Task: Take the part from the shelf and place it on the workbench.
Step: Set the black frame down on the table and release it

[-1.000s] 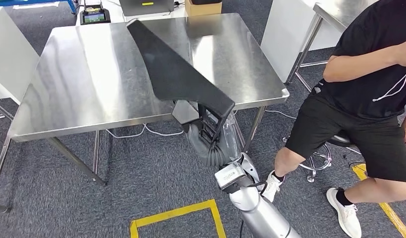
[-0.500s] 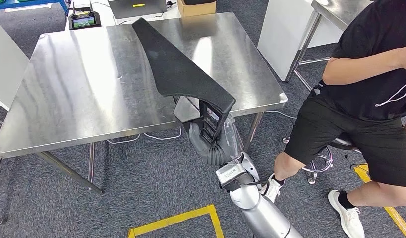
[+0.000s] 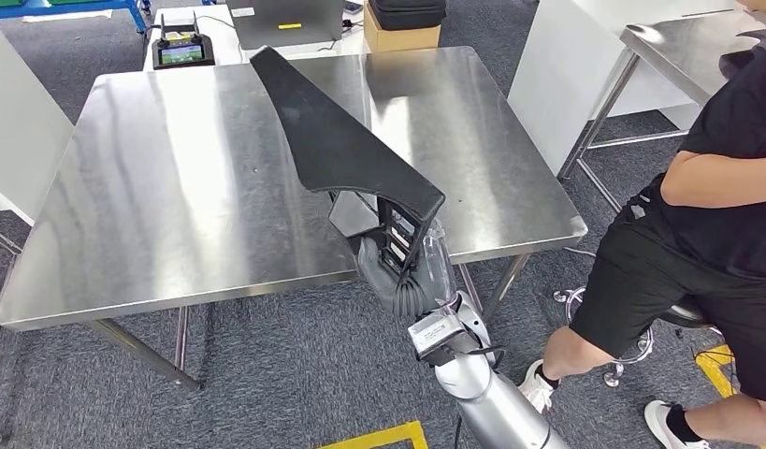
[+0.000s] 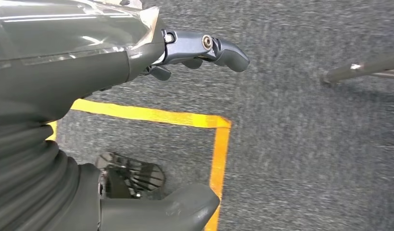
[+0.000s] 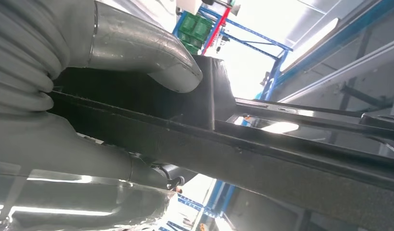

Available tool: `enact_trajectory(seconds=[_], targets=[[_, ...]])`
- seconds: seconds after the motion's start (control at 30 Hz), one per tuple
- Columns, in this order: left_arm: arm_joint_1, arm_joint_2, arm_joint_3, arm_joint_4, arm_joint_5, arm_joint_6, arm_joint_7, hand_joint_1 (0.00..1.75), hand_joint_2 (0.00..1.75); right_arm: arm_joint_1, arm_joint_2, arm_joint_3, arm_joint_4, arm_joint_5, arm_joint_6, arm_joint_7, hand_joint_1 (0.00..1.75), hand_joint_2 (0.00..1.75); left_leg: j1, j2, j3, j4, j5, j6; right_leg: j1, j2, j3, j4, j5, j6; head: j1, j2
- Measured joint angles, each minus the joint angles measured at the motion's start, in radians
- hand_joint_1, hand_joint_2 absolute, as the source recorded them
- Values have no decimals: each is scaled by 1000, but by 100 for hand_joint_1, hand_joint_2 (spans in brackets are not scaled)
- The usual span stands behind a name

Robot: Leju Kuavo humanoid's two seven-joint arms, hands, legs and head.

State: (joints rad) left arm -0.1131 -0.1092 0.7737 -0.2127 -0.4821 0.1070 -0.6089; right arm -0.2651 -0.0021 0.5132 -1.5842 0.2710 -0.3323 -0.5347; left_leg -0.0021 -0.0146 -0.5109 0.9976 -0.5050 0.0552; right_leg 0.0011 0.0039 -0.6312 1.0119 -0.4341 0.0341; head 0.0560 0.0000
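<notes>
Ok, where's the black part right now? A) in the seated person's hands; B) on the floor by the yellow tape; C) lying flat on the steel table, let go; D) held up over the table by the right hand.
D: the right hand grips the part at its near end, and the panel slants up over the table.

No text, label, brand or number is legible in any view.
</notes>
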Motion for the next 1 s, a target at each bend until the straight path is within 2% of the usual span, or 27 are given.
enact_trajectory(seconds=[0.03,0.07,0.13,0.2,0.27,0.3,0.33,0.37,0.4,0.47,0.5,0.53,0.6,0.67,0.7,0.73,0.8,0.83,0.87,0.9,0.93,0.97,1.0], targets=[[-2,-1,-1,0,0,0,1,0,175,-1,0,0,0,0,0,0,175,175,0,0,7,-2,-5,-5,5,-1,9,-18,23,-8,-1,0],[-3,-2,-1,0,-1,1,1,0,175,-3,0,0,1,1,-1,0,175,175,0,-1,14,0,-4,-12,7,-1,14,-24,25,-19,-1,0],[-6,-2,-3,0,-4,0,2,0,175,-4,0,0,0,4,-3,0,175,175,1,1,7,28,6,-23,-1,2,42,-40,24,-37,0,0],[-9,-3,-4,-1,-6,-2,2,0,175,-4,1,0,0,11,-6,-1,175,175,5,4,-40,112,4,-32,-11,3,70,-54,14,-52,-2,0],[-10,-3,-4,-1,-6,-2,3,0,175,-4,2,1,0,20,-9,-1,175,175,12,6,-120,222,-40,-42,-11,3,87,-57,-1,-64,-4,0],[-10,-3,-4,-1,-6,-2,4,0,175,-2,2,1,0,24,-10,0,175,175,15,7,-158,262,-68,-48,-11,4,95,-56,-10,-65,-4,0],[-10,-2,-4,-1,-6,-2,5,0,175,0,2,1,0,28,-10,0,175,175,18,7,-185,279,-87,-53,-11,6,104,-56,-19,-64,-4,0],[-10,-2,-4,-1,-5,-3,5,0,175,2,2,2,0,31,-10,0,175,175,22,8,-198,267,-85,-58,-12,8,116,-56,-28,-61,-4,0],[-10,0,-4,-1,-5,-3,6,0,175,2,3,2,0,35,-10,2,175,175,25,10,-194,226,-58,-61,-13,9,129,-56,-39,-58,-4,0],[-9,2,-4,-1,-2,-4,6,0,175,0,3,3,3,47,-11,6,175,175,30,13,-163,97,42,-64,-13,10,158,-55,-63,-48,-4,0],[-9,3,-4,0,0,-5,6,0,175,-5,4,5,6,58,-13,11,175,175,30,15,-148,49,76,-60,-11,11,167,-54,-74,-42,-4,0],[-9,3,-3,0,1,-6,5,0,175,-11,5,7,10,72,-16,19,175,175,28,16,-137,20,97,-53,-8,12,171,-54,-85,-34,-4,0],[-10,3,-3,0,2,-8,5,0,175,-26,8,13,18,104,-22,37,175,175,22,15,-127,12,90,-34,-4,14,179,-48,-93,-18,-3,0],[-10,3,-3,-1,4,-10,4,0,175,-46,11,23,31,149,-29,60,175,175,21,12,-111,7,86,-18,-4,11,169,-9,-97,-7,-1,0],[-11,3,-3,-1,6,-11,3,0,175,-60,14,30,43,181,-33,74,175,175,21,12,-101,5,81,-10,-6,9,143,33,-100,-4,1,0],[-11,3,-3,-1,8,-11,3,0,175,-74,16,39,57,217,-38,89,175,175,22,12,-92,3,76,-5,-9,7,103,93,-108,-2,2,0],[-11,3,-2,-1,11,-11,3,0,175,-99,20,59,92,296,-46,126,175,175,21,10,-77,3,61,1,-11,6,8,220,-145,-4,3,0],[-10,3,-2,-1,12,-11,3,0,175,-111,22,70,113,340,-48,151,175,175,21,9,-67,3,51,1,-11,6,-32,257,-166,-5,3,0],[-9,3,-2,-1,11,-12,2,0,175,-126,26,83,137,388,-49,181,175,175,21,7,-55,3,41,0,-12,6,-59,264,-178,-4,3,0],[-8,2,-2,-1,10,-14,0,0,175,-143,31,95,163,435,-49,210,175,175,22,5,-41,3,30,-2,-12,5,-69,238,-170,0,3,0],[-7,1,-2,-1,7,-17,-2,0,175,-163,37,107,191,480,-48,236,175,175,22,4,-26,3,19,-4,-13,3,-65,184,-138,9,3,0],[-7,0,-2,0,3,-21,-4,0,175,-184,42,117,218,520,-48,260,175,175,22,2,-16,2,8,-8,-14,0,-55,116,-82,18,4,0],[-8,0,-3,0,-2,-25,-3,0,175,-206,49,126,247,561,-48,284,175,175,20,1,-4,3,-2,-13,-14,-4,-48,56,-28,21,3,0]])
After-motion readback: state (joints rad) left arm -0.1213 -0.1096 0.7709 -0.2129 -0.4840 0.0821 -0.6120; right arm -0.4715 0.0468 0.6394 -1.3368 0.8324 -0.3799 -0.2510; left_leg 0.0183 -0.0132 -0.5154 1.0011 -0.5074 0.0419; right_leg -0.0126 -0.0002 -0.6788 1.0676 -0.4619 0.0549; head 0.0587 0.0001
